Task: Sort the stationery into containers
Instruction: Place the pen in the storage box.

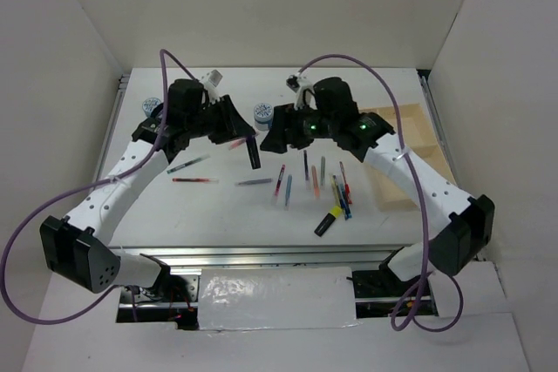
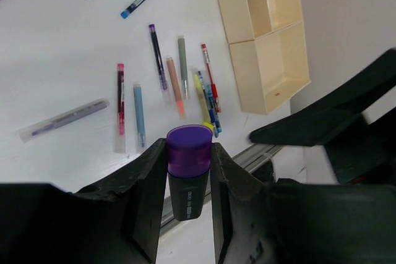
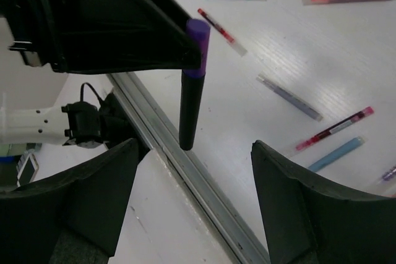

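1 purple highlighter [image 2: 185, 196] hangs pinched at its cap in the left tool [image 2: 189, 153], above the bench [image 2: 74, 60] — likely offered to the spread right tool [image 3: 195, 171], nearer the tray [image 2: 230, 10].

White table [image 1: 218, 215], plain white walls [image 1: 261, 6]

left end effector [image 1: 248, 138] holds a dark highlighter [image 1: 254, 156] above the tabletop [image 1: 218, 211]; pens [image 1: 306, 165] lie scattered near the tray [image 1: 418, 141].
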Tool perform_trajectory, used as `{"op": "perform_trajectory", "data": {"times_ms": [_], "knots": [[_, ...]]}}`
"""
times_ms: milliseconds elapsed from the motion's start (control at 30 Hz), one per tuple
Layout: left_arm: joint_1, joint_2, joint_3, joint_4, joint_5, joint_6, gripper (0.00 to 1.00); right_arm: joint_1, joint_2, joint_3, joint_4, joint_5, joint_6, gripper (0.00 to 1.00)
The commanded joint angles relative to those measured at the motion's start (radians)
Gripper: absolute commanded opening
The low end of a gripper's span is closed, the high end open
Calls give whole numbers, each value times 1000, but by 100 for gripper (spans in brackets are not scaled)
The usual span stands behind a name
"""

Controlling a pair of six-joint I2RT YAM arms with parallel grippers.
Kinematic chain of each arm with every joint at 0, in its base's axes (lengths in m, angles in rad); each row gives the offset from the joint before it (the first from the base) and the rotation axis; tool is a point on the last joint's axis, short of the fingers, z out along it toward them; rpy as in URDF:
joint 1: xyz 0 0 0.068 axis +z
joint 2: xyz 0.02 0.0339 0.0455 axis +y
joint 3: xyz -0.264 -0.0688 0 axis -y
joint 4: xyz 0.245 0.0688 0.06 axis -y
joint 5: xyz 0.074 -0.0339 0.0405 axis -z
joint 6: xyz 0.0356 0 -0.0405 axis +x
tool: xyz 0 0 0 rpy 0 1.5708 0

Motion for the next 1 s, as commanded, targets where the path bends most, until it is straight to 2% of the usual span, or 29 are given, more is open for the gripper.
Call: {"op": "perform_trajectory", "data": {"times_ms": [0, 167, 267, 367, 400, 467, 500, 533, 567, 600, 633, 733, 833, 867, 933, 967], "knots": [[13, -24, 49, 48, 36, -53, 25, 77, 48, 85, 57, 64, 27, 80], [11, -29, 57, 57, 44, -69, 25, 94, 145, 137, 61, 75, 52, 78], [14, -36, 49, 62, 56, -78, 25, 94, 173, 149, 67, 78, 50, 73], [14, -39, 40, 72, 62, -90, 25, 94, 196, 165, 75, 84, 52, 58], [17, -41, 41, 69, 62, -92, 25, 94, 200, 169, 75, 89, 50, 47], [26, -41, 35, 73, 70, -96, 25, 94, 203, 173, 75, 95, 44, 34], [39, -41, 32, 74, 82, -107, 26, 90, 197, 171, 75, 96, 42, 23], [46, -41, 23, 74, 91, -113, 31, 87, 196, 168, 76, 96, 39, 18], [59, -42, 17, 80, 106, -125, 38, 87, 185, 165, 77, 98, 33, 5], [65, -42, 9, 85, 110, -130, 49, 85, 179, 162, 77, 102, 27, 0], [69, -47, -2, 89, 110, -136, 71, 82, 173, 159, 73, 112, 22, 0], [92, -53, 6, 57, 64, -129, 99, 55, 124, 125, 54, 116, -10, 0], [174, -64, 41, 20, -8, -84, 99, -8, 45, 50, 12, 107, -62, 0], [227, -69, 50, 13, -15, -63, 99, -74, 24, 10, -3, 99, -103, 0], [270, -73, 72, 5, -4, 58, 99, -160, -24, -25, -60, 110, -166, 0], [301, -79, 75, -1, -1, 150, 99, -256, -37, -30, -84, 119, -247, 0]]}}
